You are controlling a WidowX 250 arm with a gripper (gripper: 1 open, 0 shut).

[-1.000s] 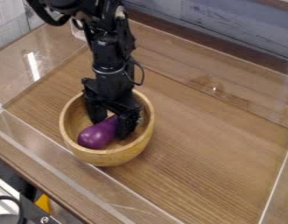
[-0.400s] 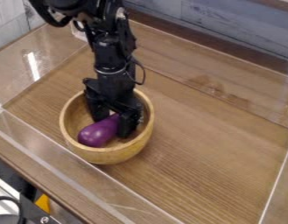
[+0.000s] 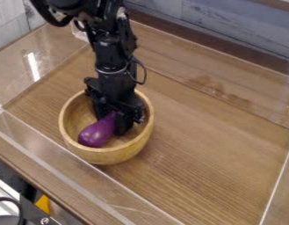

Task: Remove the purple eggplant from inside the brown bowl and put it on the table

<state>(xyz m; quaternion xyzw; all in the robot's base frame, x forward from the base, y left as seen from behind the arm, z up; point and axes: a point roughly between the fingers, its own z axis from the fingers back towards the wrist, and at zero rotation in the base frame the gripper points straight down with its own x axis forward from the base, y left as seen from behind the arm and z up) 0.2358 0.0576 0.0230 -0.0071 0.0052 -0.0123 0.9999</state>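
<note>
The purple eggplant [image 3: 97, 133] lies inside the brown bowl [image 3: 113, 159], its fat end toward the bowl's left wall. The bowl stands on the table [image 3: 217, 132], left of centre. My black gripper [image 3: 115, 118] points straight down into the bowl. Its jaws are shut on the eggplant's upper right end, which hides the stem cap. The eggplant still rests on the bowl's floor.
Clear acrylic walls [image 3: 29, 66] ring the tabletop on all sides. The arm [image 3: 108, 44] rises from the bowl toward the upper left. Bare wood grain stretches to the right of the bowl and in front of it.
The jaws stood spread apart over the eggplant before; now they have drawn together on its right end. The hand has stayed in place and the eggplant has not been lifted.
</note>
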